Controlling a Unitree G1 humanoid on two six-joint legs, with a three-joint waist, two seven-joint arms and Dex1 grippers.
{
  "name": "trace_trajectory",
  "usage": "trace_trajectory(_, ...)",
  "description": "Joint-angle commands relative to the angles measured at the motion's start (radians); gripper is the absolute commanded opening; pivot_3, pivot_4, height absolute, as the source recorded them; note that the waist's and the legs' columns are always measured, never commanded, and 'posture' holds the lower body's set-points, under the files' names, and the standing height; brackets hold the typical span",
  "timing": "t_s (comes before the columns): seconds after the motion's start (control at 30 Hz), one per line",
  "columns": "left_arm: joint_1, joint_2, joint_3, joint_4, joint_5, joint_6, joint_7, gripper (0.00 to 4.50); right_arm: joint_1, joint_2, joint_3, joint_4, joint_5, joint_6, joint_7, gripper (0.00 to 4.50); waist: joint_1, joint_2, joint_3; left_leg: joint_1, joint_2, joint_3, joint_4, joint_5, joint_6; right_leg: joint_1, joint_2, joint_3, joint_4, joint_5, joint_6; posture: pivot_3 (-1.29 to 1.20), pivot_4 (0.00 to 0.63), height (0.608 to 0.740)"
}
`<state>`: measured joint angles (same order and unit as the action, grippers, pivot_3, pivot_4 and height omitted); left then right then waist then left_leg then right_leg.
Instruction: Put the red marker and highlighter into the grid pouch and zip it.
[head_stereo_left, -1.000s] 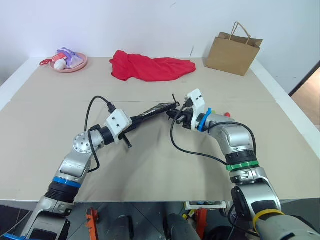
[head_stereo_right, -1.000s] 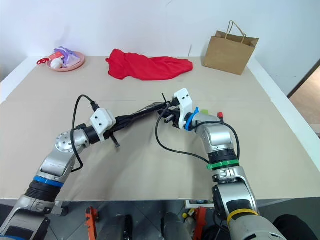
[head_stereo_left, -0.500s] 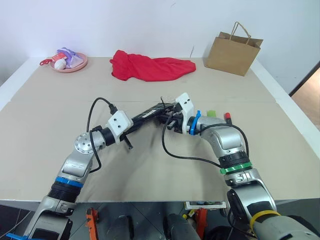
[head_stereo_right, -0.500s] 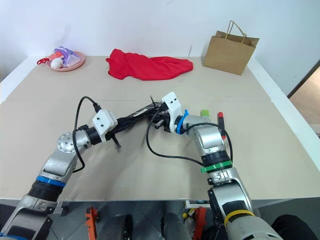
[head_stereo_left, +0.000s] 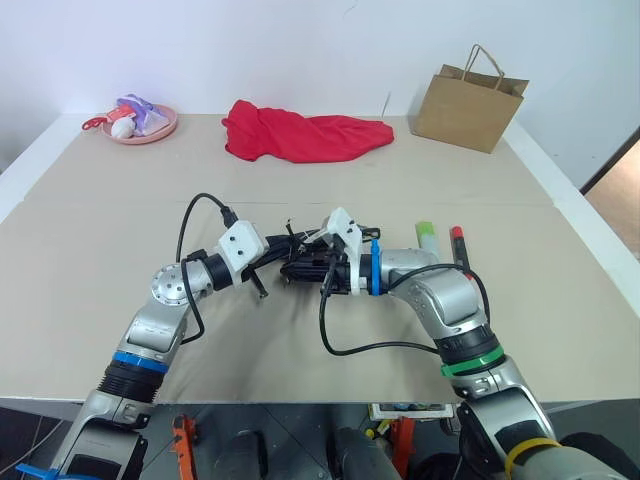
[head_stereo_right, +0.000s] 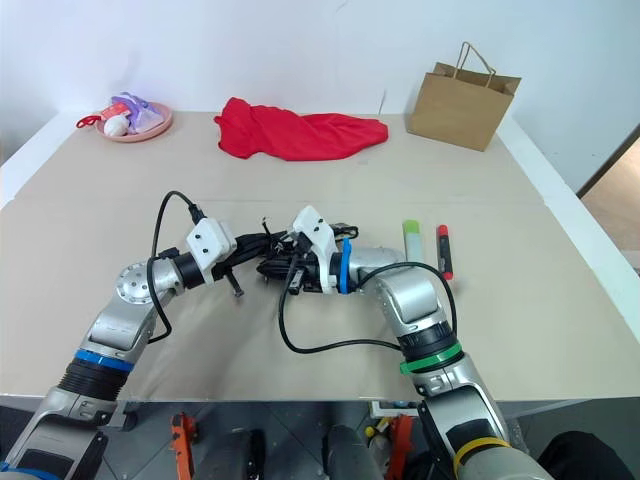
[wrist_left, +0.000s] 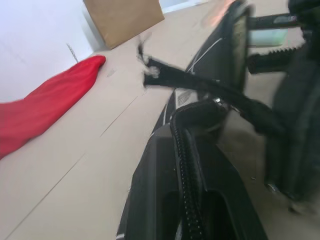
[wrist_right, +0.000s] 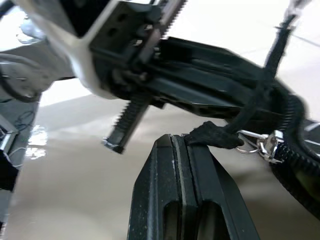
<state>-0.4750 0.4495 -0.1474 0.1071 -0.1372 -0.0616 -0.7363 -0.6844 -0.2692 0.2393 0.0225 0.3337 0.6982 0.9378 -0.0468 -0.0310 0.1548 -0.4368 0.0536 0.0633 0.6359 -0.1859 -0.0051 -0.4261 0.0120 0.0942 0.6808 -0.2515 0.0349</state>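
Black grid-lined fabric pouch held above the table between both arms. Left gripper clamped on its edge; right gripper pinching the black zipper pull cord. Zip apparently being opened. Red marker and pale-green highlighter lie unloaded on the table beside the right arm.

The robot has shiny silver arms with blue, green and yellow rings, white boxes at the wrists, looping black cables and flat black fingers.
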Motion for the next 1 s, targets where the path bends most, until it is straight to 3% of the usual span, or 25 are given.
trace_trajectory(0.03,-0.031,-0.006,0.029,-0.003,-0.002,-0.019,0.005,0.00,-0.012,0.047,-0.018,-0.021,0.017,-0.007,-0.053,0.34,-0.001,0.000,0.000,0.000,0.000,0.000,0.000,0.000,0.000,0.000,0.000,0.000,0.000,0.000,0.000,0.00,0.150,0.740)
trace_trajectory(0.13,-0.032,-0.009,0.030,0.000,-0.003,-0.023,0.002,0.00,-0.003,0.023,-0.043,-0.058,0.034,0.016,-0.054,1.14,-0.001,0.000,0.000,0.000,0.001,0.000,0.000,0.000,0.000,0.000,0.001,0.000,0.000,0.000,0.000,0.00,0.150,0.740)
trace_trajectory(0.23,-0.036,-0.009,0.040,0.009,-0.016,-0.038,-0.008,0.00,0.062,-0.065,-0.109,-0.192,0.096,0.082,-0.025,1.87,0.000,0.000,0.000,0.000,0.001,-0.001,0.000,0.000,0.000,0.000,0.001,-0.002,0.000,0.000,0.000,0.00,0.150,0.740)
trace_trajectory(0.27,-0.038,-0.009,0.047,0.011,-0.026,-0.041,-0.014,0.00,0.086,-0.096,-0.140,-0.238,0.126,0.106,-0.014,2.31,0.000,0.000,0.000,0.000,0.001,-0.001,0.000,0.000,0.000,0.000,0.001,-0.002,0.000,0.000,-0.001,0.00,0.150,0.740)
trace_trajectory(0.3,-0.037,-0.010,0.057,0.010,-0.046,-0.040,-0.026,0.00,0.111,-0.132,-0.183,-0.291,0.166,0.135,-0.001,2.42,0.000,0.000,0.000,0.000,0.000,-0.001,0.000,0.000,0.000,0.000,0.000,-0.002,0.000,0.000,0.000,0.00,0.150,0.740)
trace_trajectory(0.43,-0.036,-0.004,0.102,0.002,-0.152,-0.019,-0.103,0.00,0.197,-0.286,-0.367,-0.422,0.249,0.185,0.018,2.42,0.009,0.000,0.000,-0.003,-0.003,-0.004,0.000,0.000,0.000,0.000,-0.004,-0.004,-0.001,-0.002,0.002,0.00,0.150,0.740)
trace_trajectory(0.53,-0.037,0.027,0.130,0.029,-0.207,-0.026,-0.192,0.00,0.236,-0.398,-0.511,-0.342,0.150,0.130,-0.069,2.42,0.007,-0.001,0.000,-0.002,-0.004,-0.004,0.000,0.000,0.000,0.001,-0.005,-0.004,-0.001,-0.002,0.003,0.00,0.150,0.740)
trace_trajectory(0.6,-0.035,0.045,0.136,0.046,-0.226,-0.039,-0.244,0.00,0.254,-0.432,-0.540,-0.285,0.099,0.104,-0.128,2.42,0.005,-0.001,0.000,-0.002,-0.004,-0.005,0.000,0.000,0.000,0.001,-0.005,-0.004,-0.001,-0.003,0.003,0.00,0.150,0.740)
trace_trajectory(0.8,-0.033,0.091,0.131,0.083,-0.246,-0.049,-0.378,0.00,0.265,-0.418,-0.527,-0.105,-0.031,0.108,-0.338,2.42,0.000,-0.001,0.000,0.001,-0.002,-0.007,0.000,0.001,0.001,0.003,-0.001,-0.006,-0.001,-0.004,0.004,0.00,0.150,0.740)
trace_trajectory(1.0,-0.018,0.092,0.129,0.083,-0.240,-0.061,-0.430,0.00,0.233,-0.372,-0.509,0.022,-0.073,0.120,-0.447,2.42,0.001,0.000,0.001,0.000,-0.003,-0.008,0.000,0.001,0.001,0.003,-0.001,-0.006,0.000,-0.004,0.004,0.00,0.150,0.740)
